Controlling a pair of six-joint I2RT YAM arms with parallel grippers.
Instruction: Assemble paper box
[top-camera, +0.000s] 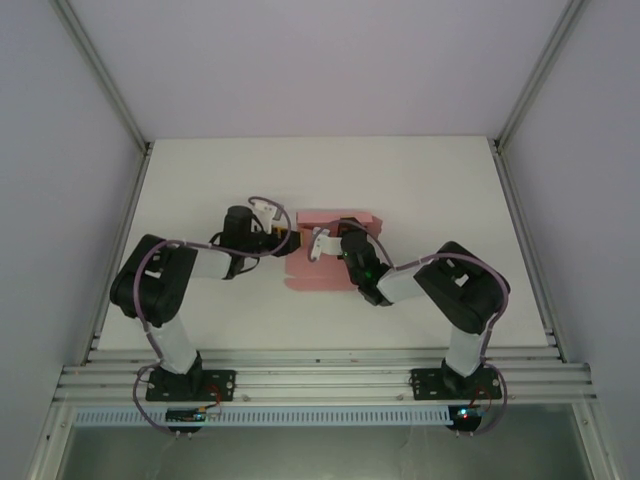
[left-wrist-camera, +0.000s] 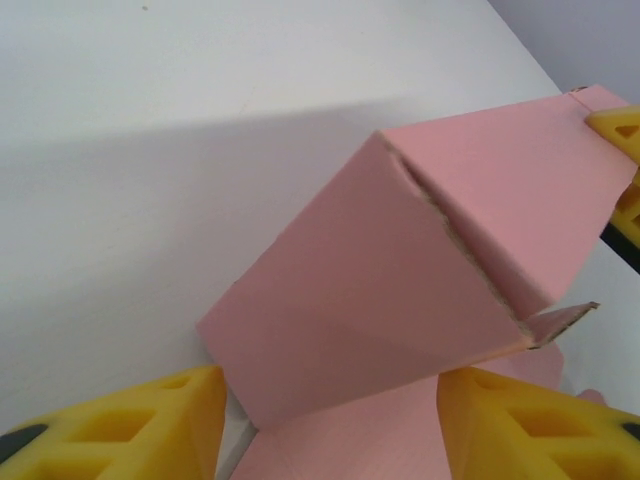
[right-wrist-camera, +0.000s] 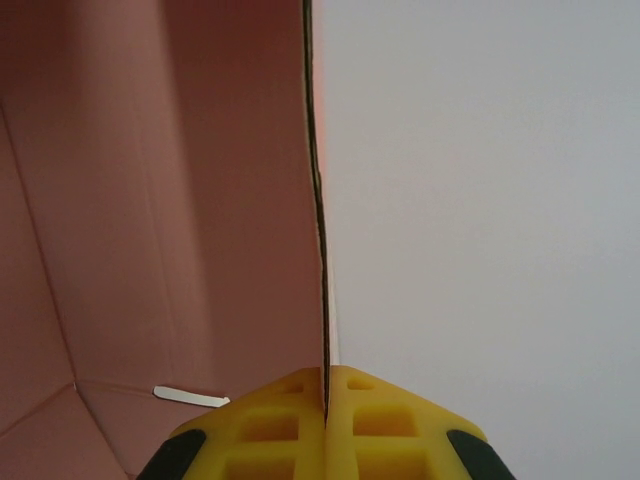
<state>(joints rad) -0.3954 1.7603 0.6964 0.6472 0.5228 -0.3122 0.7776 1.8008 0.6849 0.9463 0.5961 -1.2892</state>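
Observation:
The pink paper box lies partly folded at the middle of the white table. In the left wrist view a raised pink panel of the paper box tilts up, with a torn-looking seam along its top corner. My left gripper straddles the panel's lower edge; its yellow fingers stand apart, with a thin gap on the left side. In the top view my left gripper sits at the box's left edge. My right gripper is shut on the thin upright wall of the paper box, and it sits over the box's middle.
Grey enclosure walls and aluminium posts ring the table. A metal rail carrying both arm bases runs along the near edge. White tabletop stretches to the left of the box, and more of it shows to the right of the pinched wall.

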